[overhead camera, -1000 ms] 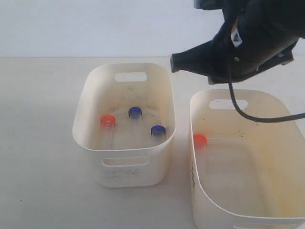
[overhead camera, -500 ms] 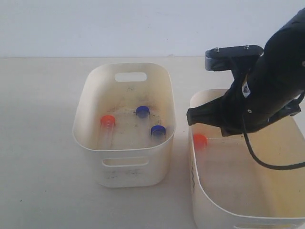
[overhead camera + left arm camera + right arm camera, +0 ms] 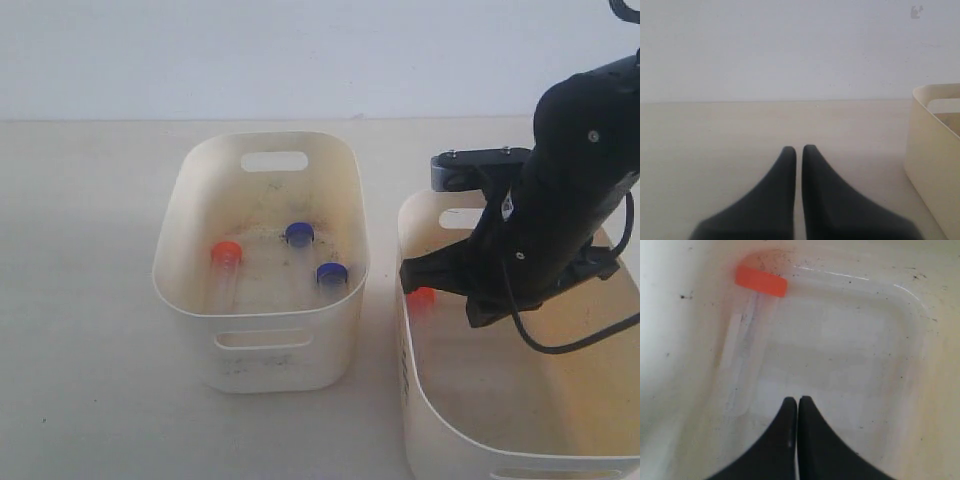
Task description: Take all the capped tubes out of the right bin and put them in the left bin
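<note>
Three capped tubes (image 3: 299, 234) sit in the left bin (image 3: 205, 180), one orange-capped tube (image 3: 420, 296) lies in the right bin (image 3: 420, 400) by its wall; my right fingers (image 3: 787, 435) hang near it pressed together, empty, left fingers (image 3: 785, 185) likewise over the worktop (image 3: 715, 130).

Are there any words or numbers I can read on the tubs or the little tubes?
Nothing here can be read.
Black marks on the outer wall of the right bin: too small to read.
Orange-red cap in the right wrist view: plain, no writing.
</note>
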